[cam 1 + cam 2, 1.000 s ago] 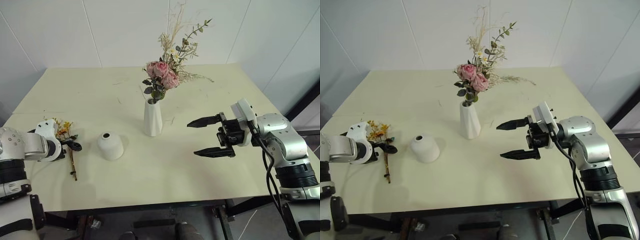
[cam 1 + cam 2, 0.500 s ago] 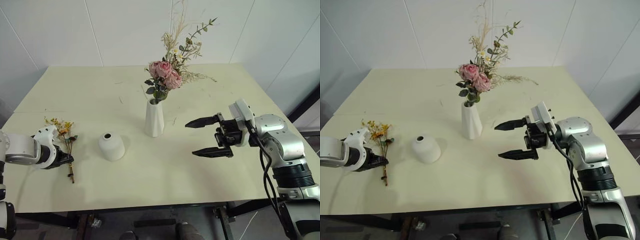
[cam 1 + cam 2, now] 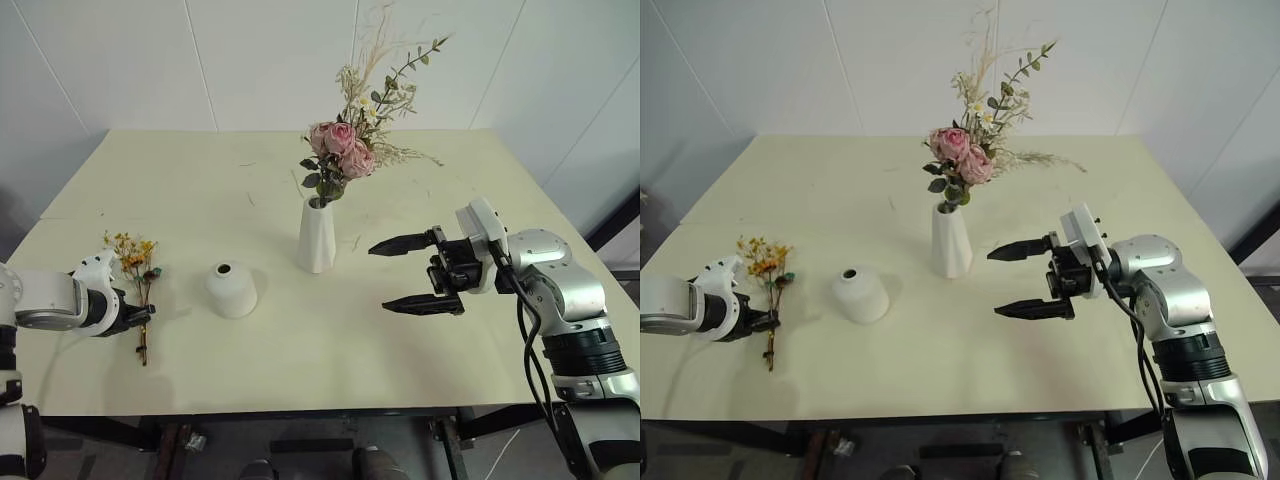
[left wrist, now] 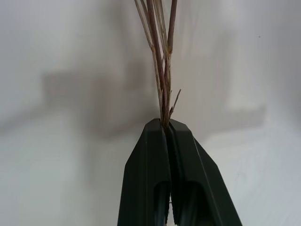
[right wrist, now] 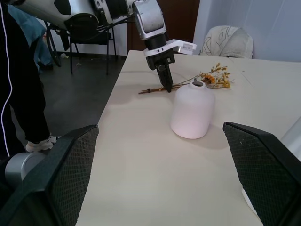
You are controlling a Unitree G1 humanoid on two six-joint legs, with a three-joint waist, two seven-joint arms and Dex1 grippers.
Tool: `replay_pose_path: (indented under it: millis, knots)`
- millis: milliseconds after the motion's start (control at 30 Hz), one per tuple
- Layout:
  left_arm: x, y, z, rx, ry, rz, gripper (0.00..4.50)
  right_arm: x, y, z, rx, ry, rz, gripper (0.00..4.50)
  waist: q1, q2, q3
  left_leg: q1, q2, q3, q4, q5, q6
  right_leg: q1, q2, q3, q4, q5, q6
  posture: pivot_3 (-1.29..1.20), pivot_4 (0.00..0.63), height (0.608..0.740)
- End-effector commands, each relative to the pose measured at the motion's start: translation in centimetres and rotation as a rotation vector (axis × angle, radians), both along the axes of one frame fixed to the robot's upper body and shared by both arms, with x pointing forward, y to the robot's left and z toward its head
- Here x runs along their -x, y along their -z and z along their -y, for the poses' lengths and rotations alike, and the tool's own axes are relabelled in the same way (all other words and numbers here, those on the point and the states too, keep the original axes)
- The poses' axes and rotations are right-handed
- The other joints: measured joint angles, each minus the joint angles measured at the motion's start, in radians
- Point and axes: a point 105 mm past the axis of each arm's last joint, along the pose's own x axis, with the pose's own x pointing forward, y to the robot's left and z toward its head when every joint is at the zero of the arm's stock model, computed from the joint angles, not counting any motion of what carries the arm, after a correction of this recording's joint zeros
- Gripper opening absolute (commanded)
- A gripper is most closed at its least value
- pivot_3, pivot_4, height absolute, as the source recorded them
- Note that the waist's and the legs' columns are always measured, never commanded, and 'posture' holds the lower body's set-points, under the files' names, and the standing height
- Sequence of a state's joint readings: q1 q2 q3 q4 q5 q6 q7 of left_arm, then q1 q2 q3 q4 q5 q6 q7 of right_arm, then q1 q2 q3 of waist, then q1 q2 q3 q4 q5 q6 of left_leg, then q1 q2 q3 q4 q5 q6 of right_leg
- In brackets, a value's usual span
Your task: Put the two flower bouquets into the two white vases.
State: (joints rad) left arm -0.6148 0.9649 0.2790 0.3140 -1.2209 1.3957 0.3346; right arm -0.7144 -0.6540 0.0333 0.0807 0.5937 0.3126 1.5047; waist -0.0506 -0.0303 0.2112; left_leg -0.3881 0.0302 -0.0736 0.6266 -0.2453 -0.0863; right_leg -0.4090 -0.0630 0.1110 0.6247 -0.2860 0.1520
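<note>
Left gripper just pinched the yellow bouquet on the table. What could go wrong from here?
1. The left gripper pinches only thin stems of the yellow bouquet; they may slip or bend on lifting.
2. The short vase has a small mouth, so the loose stem ends could miss it.
3. The short vase stands close beside the bouquet; a swing might knock it.

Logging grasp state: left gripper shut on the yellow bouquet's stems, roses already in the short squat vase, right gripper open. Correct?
One error: the roses stand in the tall slim vase, as the left eye view shows. The short squat vase is empty. Rest holds: left gripper shut on yellow bouquet, right gripper open.
</note>
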Motion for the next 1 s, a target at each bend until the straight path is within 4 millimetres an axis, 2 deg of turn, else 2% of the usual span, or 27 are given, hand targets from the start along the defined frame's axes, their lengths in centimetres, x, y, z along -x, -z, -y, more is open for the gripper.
replay_pose_path:
  millis: [33, 100, 167, 267, 367, 500, 833, 933, 1000]
  knots:
    - [-2.0, -7.4, -0.8, -0.075, 0.012, 0.553, 0.01, 0.5, -0.9, 0.2, -0.025, 0.005, 0.032, 4.50, 0.001, -0.001, 0.000, -0.001, 0.000, 0.000, 0.000, 0.000, -0.001, -0.001, 0.000, 0.000, 0.000, 0.000, -0.001, 0.00, 0.150, 0.740]
    - [-1.0, -10.7, 0.0, -0.109, 0.110, 0.854, 0.01, 0.4, -1.1, 0.3, -0.030, 0.019, 0.034, 4.50, -0.006, -0.001, 0.000, -0.002, 0.001, 0.001, -0.002, 0.000, -0.001, -0.001, 0.000, 0.000, -0.003, 0.000, -0.001, 0.00, 0.150, 0.740]
    - [0.1, -11.9, 0.3, -0.129, 0.147, 1.004, 0.01, 0.2, -1.2, 0.4, -0.033, 0.029, 0.034, 4.50, -0.006, -0.001, 0.000, -0.001, 0.001, 0.003, -0.006, 0.000, -0.002, -0.002, 0.000, 0.001, -0.005, 0.000, -0.001, 0.00, 0.150, 0.740]
    - [1.5, -11.7, 1.9, -0.083, 0.292, 1.069, 0.01, 0.1, -1.3, 0.4, -0.039, 0.042, 0.036, 4.50, -0.005, -0.001, 0.000, -0.001, 0.002, 0.003, -0.010, -0.001, 0.000, -0.004, 0.000, 0.001, -0.006, -0.001, -0.003, 0.00, 0.150, 0.740]
    - [4.4, -12.7, 4.8, 0.008, 0.587, 1.195, 0.01, -0.1, -1.4, 0.3, -0.050, 0.058, 0.030, 4.50, -0.004, -0.001, 0.000, -0.001, 0.002, 0.003, -0.011, -0.001, 0.001, -0.004, 0.000, 0.001, -0.006, -0.002, -0.003, 0.00, 0.150, 0.740]
    - [5.7, -11.8, 6.4, -0.018, 0.795, 1.159, 0.01, -0.4, -1.5, 0.3, -0.054, 0.071, 0.030, 4.50, -0.005, -0.001, 0.000, -0.002, 0.002, 0.003, -0.011, -0.001, 0.001, -0.004, 0.000, 0.001, -0.007, -0.002, -0.002, 0.00, 0.150, 0.740]
    - [5.3, -12.2, 7.2, 0.027, 0.877, 1.214, 0.01, 0.0, -1.5, -0.2, -0.074, 0.074, 0.007, 4.50, -0.005, -0.001, 0.001, -0.001, 0.002, 0.003, -0.011, -0.001, 0.002, -0.004, 0.000, 0.001, -0.006, -0.002, -0.002, 0.00, 0.150, 0.740]
    - [3.7, -10.9, 7.4, 0.008, 0.839, 1.251, 0.01, 0.7, -1.5, -0.2, -0.070, 0.057, -0.011, 4.50, -0.004, -0.001, 0.001, -0.001, 0.002, 0.003, -0.011, -0.001, 0.002, -0.004, 0.000, 0.001, -0.006, -0.002, -0.002, 0.00, 0.150, 0.740]
    - [3.4, -10.4, 7.8, 0.010, 0.854, 1.252, 0.01, 1.0, -1.6, -0.2, -0.066, 0.051, -0.015, 4.50, -0.004, -0.001, 0.001, -0.001, 0.002, 0.003, -0.010, -0.001, 0.002, -0.004, 0.000, 0.001, -0.005, -0.002, -0.002, 0.00, 0.150, 0.740]
